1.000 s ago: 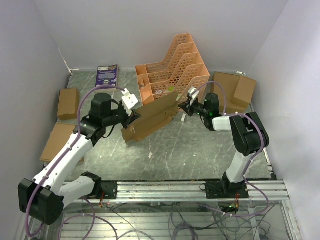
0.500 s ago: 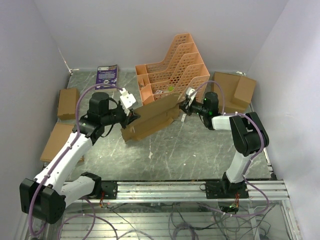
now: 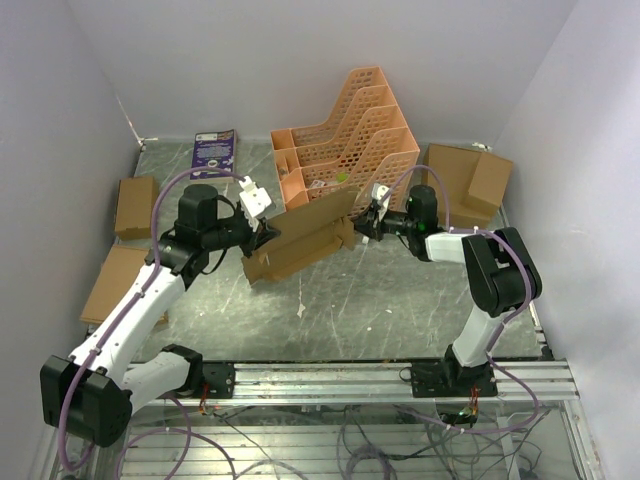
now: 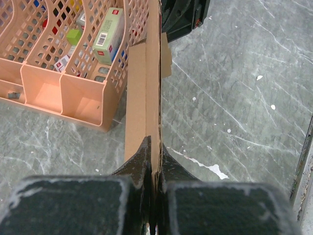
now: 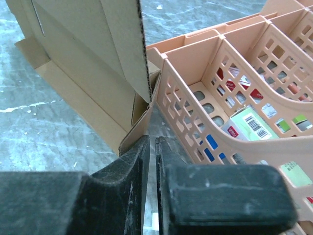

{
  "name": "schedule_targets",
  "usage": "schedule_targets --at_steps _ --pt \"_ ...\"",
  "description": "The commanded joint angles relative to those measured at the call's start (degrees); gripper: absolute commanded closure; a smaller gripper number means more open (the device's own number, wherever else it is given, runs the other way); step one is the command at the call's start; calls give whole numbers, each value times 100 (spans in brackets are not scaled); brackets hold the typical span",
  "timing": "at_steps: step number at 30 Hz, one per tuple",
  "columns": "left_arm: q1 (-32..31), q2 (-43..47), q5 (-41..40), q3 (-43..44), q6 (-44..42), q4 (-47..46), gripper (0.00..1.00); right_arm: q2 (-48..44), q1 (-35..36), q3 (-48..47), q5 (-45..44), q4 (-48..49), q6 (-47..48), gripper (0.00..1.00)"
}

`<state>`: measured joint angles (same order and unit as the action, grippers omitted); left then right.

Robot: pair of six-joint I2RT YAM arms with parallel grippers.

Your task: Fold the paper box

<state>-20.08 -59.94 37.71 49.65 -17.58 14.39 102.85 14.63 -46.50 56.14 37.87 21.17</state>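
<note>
Top external view gives me the paper box as a brown die-cut sheet standing on edge between the 2 arms, slanting from lower left up to upper right, just in front of the orange file rack. I cannot tell whether its lower edge rests on the bench. The left pincer sits at the sheet's left end. On the left wrist view its 2 fingers are pressed together on the cardboard edge, with the sheet running straight away from them and a folded flap lying against its rack side. The right pincer is at the sheet's right end, close to the rack's near corner. On the right wrist view its fingers stand a thin slit apart with nothing in the gap. A small cardboard tab meets the tip of the left-hand finger there, and the sheet's tall panel rises just above. The rack's compartments hold small printed cartons, 1 of them with a barcode label. 2 ready-made brown boxes lie at the bench's left side, well apart from the sheet. More brown cardboard lies at the far right corner. A purple booklet sits near the back wall, left of the rack.
</note>
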Motion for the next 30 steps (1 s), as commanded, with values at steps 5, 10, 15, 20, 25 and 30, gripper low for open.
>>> schedule_targets --at_steps 5,10,15,20,25,30 --pt "30 80 105 -198 36 91 93 -28 41 -26 323 -134 -240 78" --pt "30 46 134 -184 27 98 93 -30 62 -29 484 -239 -212 73" --pt "30 59 161 -199 40 84 93 3 91 -58 575 -388 -132 71" --pt "30 46 198 -206 36 72 93 23 174 -90 683 -499 -63 66" --pt "30 30 229 -210 42 74 93 114 251 -145 581 -426 -225 65" --pt "30 31 241 -228 58 64 93 132 259 -140 494 -279 -449 65"
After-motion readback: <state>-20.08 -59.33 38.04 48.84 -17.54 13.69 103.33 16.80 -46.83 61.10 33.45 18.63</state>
